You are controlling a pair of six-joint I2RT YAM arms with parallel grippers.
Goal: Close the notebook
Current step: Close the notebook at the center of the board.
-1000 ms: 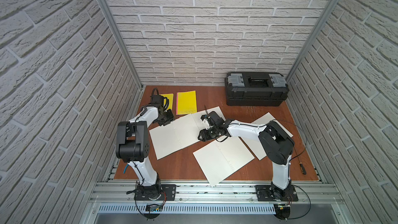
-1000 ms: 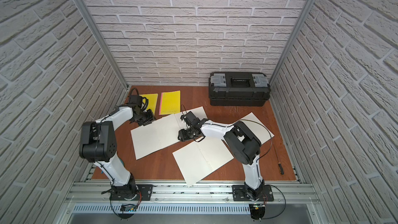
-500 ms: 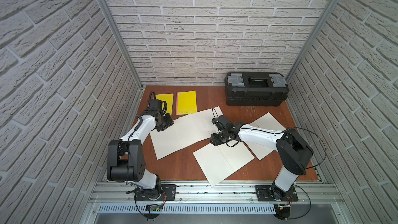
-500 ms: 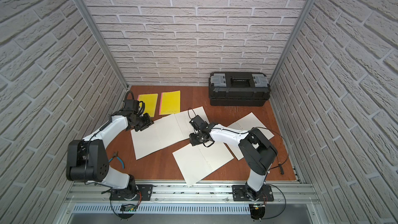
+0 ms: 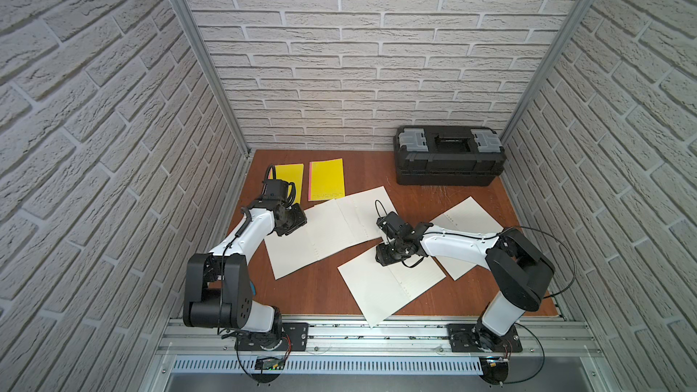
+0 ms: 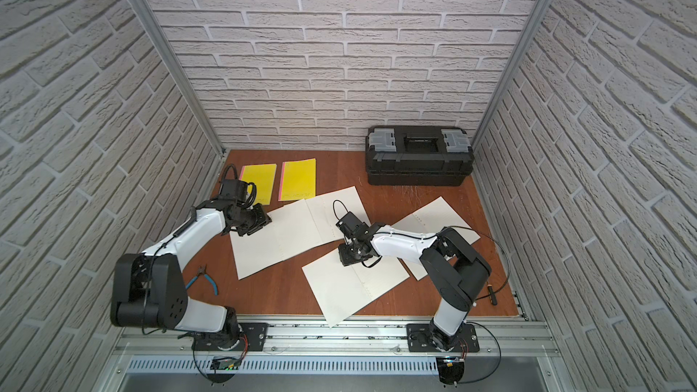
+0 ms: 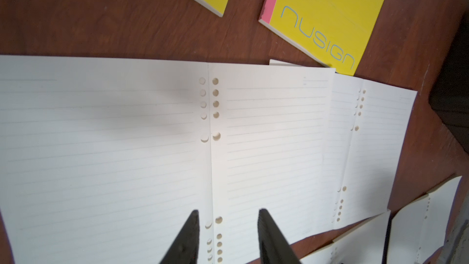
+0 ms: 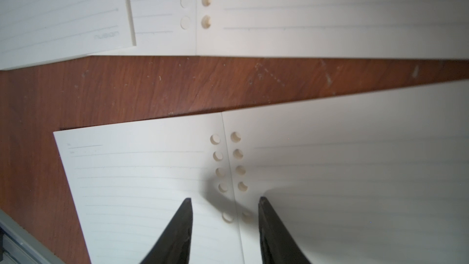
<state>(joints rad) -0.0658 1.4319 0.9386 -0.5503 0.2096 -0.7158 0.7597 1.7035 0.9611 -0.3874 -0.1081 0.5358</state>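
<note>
Several white lined notebooks lie open on the brown table. One lies at the left-centre (image 5: 317, 239), with another (image 5: 367, 207) tucked under its right side. A third lies at the front (image 5: 392, 288) and another at the right (image 5: 465, 231). My left gripper (image 5: 292, 222) hangs over the middle of the left-centre notebook (image 7: 127, 135), open (image 7: 227, 212), its fingers framing the punched spine. My right gripper (image 5: 385, 258) hovers above the back edge of the front notebook (image 8: 152, 173), open (image 8: 225, 199), straddling its spine. Neither holds anything.
Two closed yellow notebooks (image 5: 327, 179) (image 5: 288, 179) lie at the back left. A black toolbox (image 5: 449, 162) stands at the back right. Blue-handled pliers (image 6: 205, 277) lie near the left arm's base, and a small screwdriver (image 6: 492, 296) by the right arm's base.
My right gripper moved right and toward the front, from the overlapped notebooks to the front one, and its jaws narrowed. My left gripper shifted slightly forward as its arm swung round.
</note>
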